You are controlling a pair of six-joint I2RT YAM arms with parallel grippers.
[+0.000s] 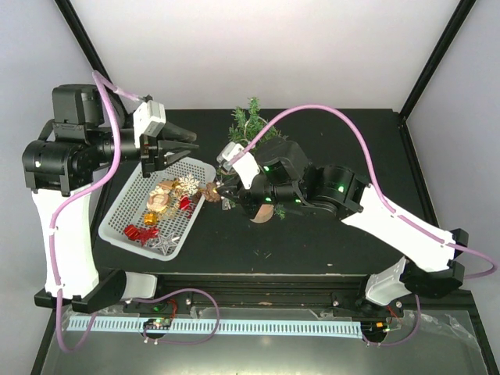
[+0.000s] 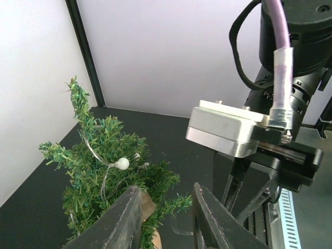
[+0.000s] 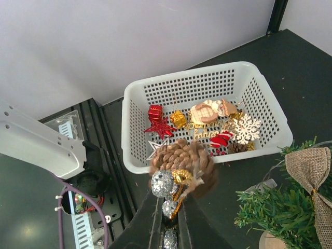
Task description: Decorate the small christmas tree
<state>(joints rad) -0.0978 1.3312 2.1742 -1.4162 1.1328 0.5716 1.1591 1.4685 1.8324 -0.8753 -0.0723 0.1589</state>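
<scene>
The small christmas tree (image 1: 248, 125) stands at the back middle of the black table, a white bead string on it; it also shows in the left wrist view (image 2: 98, 161) and the right wrist view (image 3: 280, 207) with a burlap bow (image 3: 310, 171). My right gripper (image 3: 168, 218) is shut on a pine cone ornament (image 3: 182, 161) with silver glitter balls, held just right of the white basket (image 1: 117, 219), to the left of the tree. My left gripper (image 2: 166, 207) is open and empty, raised above the basket's far edge.
The basket (image 3: 259, 85) holds several ornaments: a red star, a gold gift box, a gingerbread figure, a white snowflake (image 3: 248, 128), a silver star. The tree's tan base (image 1: 262, 215) is partly hidden by the right arm. Frame posts stand at the back corners.
</scene>
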